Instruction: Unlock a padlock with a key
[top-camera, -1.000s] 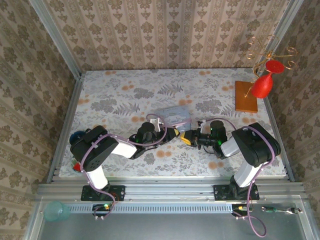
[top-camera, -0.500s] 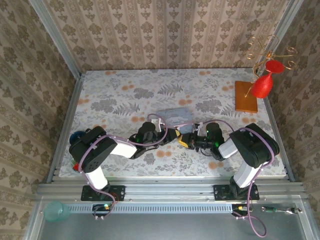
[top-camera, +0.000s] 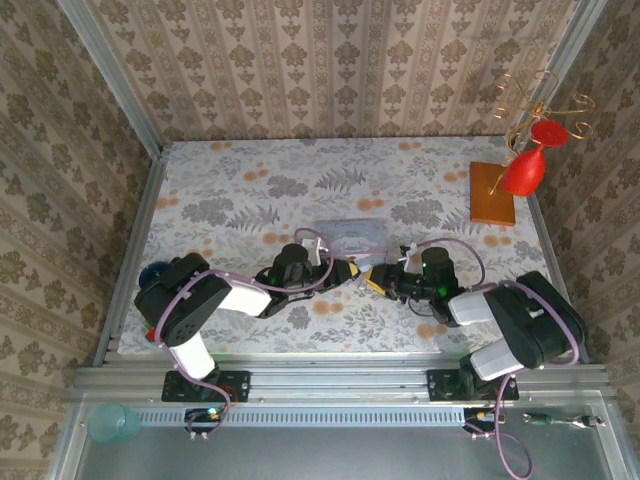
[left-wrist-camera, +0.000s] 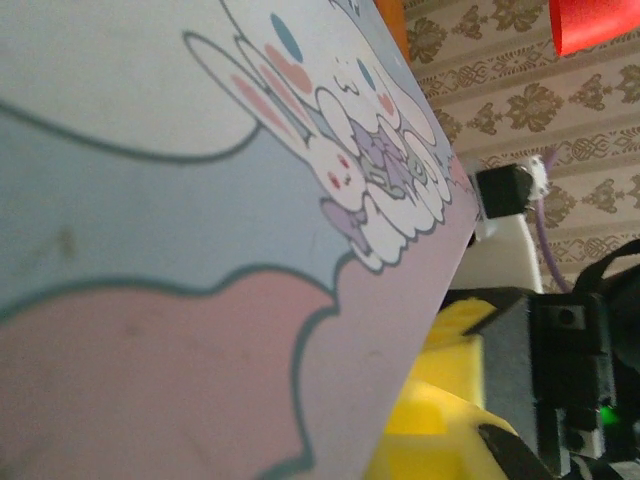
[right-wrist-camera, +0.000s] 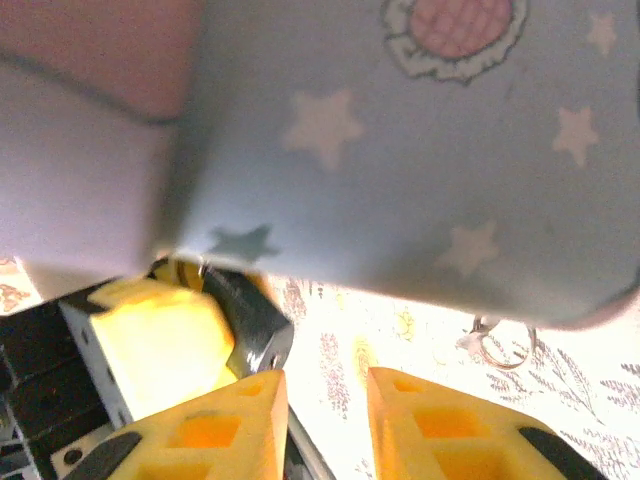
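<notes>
1. My two grippers meet nose to nose at mid-table, left gripper (top-camera: 345, 270) and right gripper (top-camera: 379, 281), just in front of the pastel tin (top-camera: 350, 232).
2. The left one is pressed together. From the right wrist view, a dark metal block that I take for the padlock (right-wrist-camera: 250, 318) sits tight against its yellow finger (right-wrist-camera: 150, 340), and it looks clamped there.
3. So the padlock is at the left fingertips, just under the tin's near edge in that view and right in front of my right fingers.
4. My right jaws stand a little apart, and I see nothing between them, only patterned cloth in the gap.
5. There's no key I can pick out. A small silvery ring (right-wrist-camera: 495, 342) lies on the table (top-camera: 230, 200) off to one side, but I can't tell whether it belongs to the key.
6. The shackle is hidden, so I can't say whether it's locked or open.
7. My read is that the lock is held and presented, so that part is done. Getting the key in, turning it and freeing the shackle all look left to do.
</notes>
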